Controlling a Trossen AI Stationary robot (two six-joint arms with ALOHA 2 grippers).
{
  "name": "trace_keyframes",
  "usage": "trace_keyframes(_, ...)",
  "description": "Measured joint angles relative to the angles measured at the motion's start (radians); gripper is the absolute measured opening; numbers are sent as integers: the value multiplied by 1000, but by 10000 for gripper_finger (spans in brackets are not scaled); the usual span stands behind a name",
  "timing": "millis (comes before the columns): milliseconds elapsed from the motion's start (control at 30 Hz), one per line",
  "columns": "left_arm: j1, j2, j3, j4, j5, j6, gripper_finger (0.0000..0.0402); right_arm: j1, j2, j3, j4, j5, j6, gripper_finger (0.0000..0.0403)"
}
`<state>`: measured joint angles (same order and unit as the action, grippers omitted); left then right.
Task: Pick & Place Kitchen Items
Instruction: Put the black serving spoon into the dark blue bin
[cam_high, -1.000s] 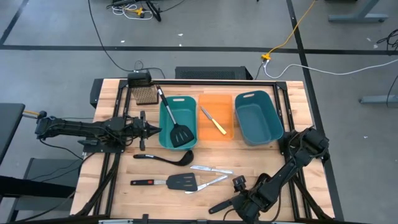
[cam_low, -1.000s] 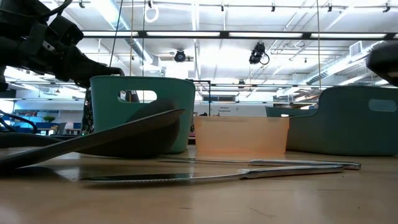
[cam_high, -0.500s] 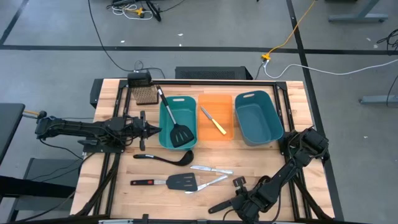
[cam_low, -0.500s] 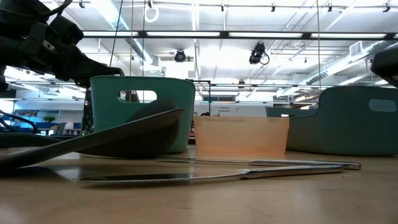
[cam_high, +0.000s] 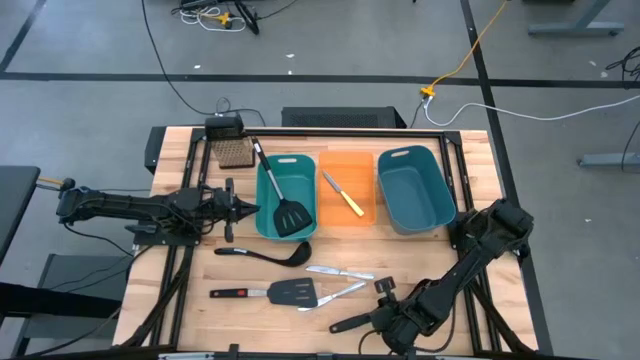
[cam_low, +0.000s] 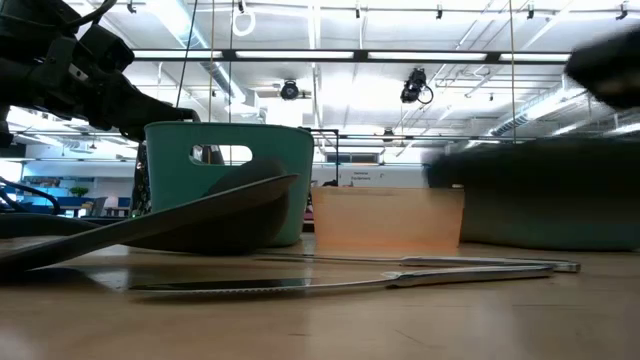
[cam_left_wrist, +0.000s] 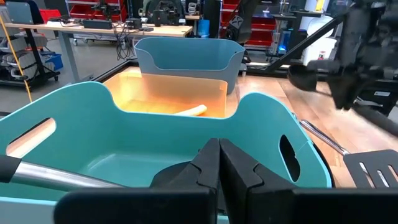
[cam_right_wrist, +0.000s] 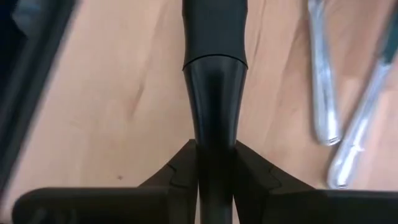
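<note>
Right gripper sat low at the near edge of the wooden table, jaws clamped on the slim black handle of a black ladle. A second before, those jaws stood wide; they had since drawn in onto the handle. In the high view the ladle's shaft stuck out from the gripper toward the left, shifted a little from its earlier lie. Judgement: grasp just made, lift already begun.

Left gripper hung beside the left teal rectangular bin, jaws shut and empty, unchanged.

Where the items lay:
- Black slotted spatula in the left teal bin, handle leaning over the far rim.
- Yellow-handled knife in the orange rectangular bin.
- Right teal bin showed nothing inside.
- Second black ladle on the table just in front of the left bin.
- Red-marked black slotted spatula nearer the front edge.
- Two slim silver table knives beside it, between spatula and right gripper.

Four utensils remained loose on the table.
</note>
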<state>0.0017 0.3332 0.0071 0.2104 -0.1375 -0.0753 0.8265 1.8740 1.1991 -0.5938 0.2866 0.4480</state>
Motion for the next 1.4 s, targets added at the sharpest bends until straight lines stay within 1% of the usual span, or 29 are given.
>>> trace_keyframes(200, 0, 0, 0, 0, 0, 0, 9, 1, -122, 0, 4, 97, -29, 75)
trace_keyframes(333, 0, 0, 0, 1, 0, 0, 9, 5, -199, 0, 43, 187, -90, 75)
trace_keyframes(467, 0, 0, 0, 1, 0, 0, 9, 7, -276, -21, 60, 239, -140, 75)
trace_keyframes(533, 0, 0, 0, 1, 0, 2, 9, 7, -328, -75, 73, 261, -143, 75)
trace_keyframes(633, 0, 0, 0, 0, 0, 2, 9, 9, -424, -186, 164, 297, -145, 75)
trace_keyframes(767, 0, 0, 0, 0, 0, 2, 9, 8, -556, -344, 328, 337, -181, 75)
trace_keyframes(1033, 0, 0, 0, 0, 0, 3, 9, 4, -837, -616, 638, 396, -317, 75)
trace_keyframes(1133, 0, 0, 0, 0, 0, 3, 9, 3, -935, -696, 741, 417, -357, 75)
trace_keyframes(1267, 0, 0, 0, 0, 0, 3, 9, 3, -1034, -783, 867, 429, -424, 75)
trace_keyframes(1400, 0, 0, 0, 0, 0, 3, 9, 3, -1113, -842, 906, 442, -441, 75)
